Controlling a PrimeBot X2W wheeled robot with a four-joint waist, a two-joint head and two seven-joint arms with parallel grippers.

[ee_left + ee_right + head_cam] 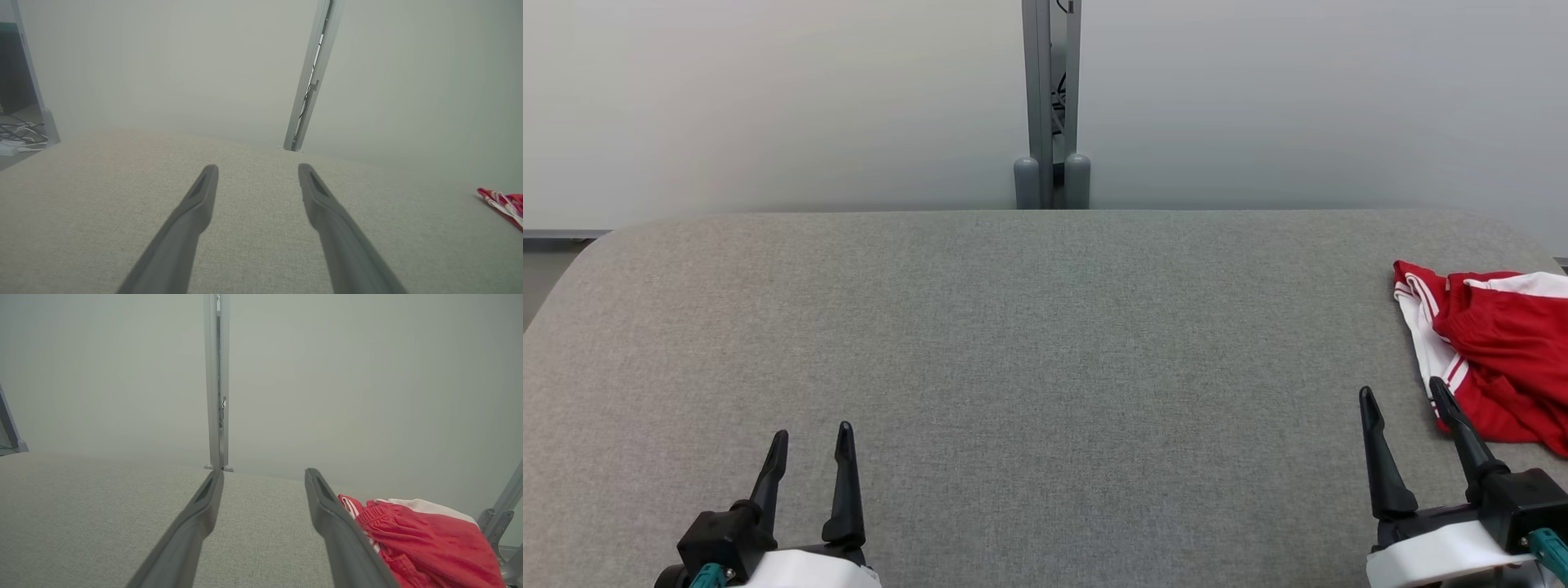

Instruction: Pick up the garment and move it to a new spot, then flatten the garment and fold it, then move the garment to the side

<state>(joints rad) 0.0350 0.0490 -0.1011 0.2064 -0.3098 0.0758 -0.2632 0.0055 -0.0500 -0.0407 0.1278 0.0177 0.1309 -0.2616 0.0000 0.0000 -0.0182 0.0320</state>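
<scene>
The left jaws stand wide apart over the grey table (pixel 81 212), the red garment (pixel 504 204) at the right edge.

The red garment (pixel 1503 351) with white stripes is lying bunched up in a heap by the right edge of the gray surface (pixel 1013 343).

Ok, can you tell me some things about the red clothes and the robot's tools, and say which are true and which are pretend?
1. The red and white garment lies near the right edge of the grey table. True.
2. The left tool holds the garment. False: it is open and empty, over bare table.
3. The right tool is open. True.
4. The garment is neatly folded. False: it lies crumpled.
</scene>
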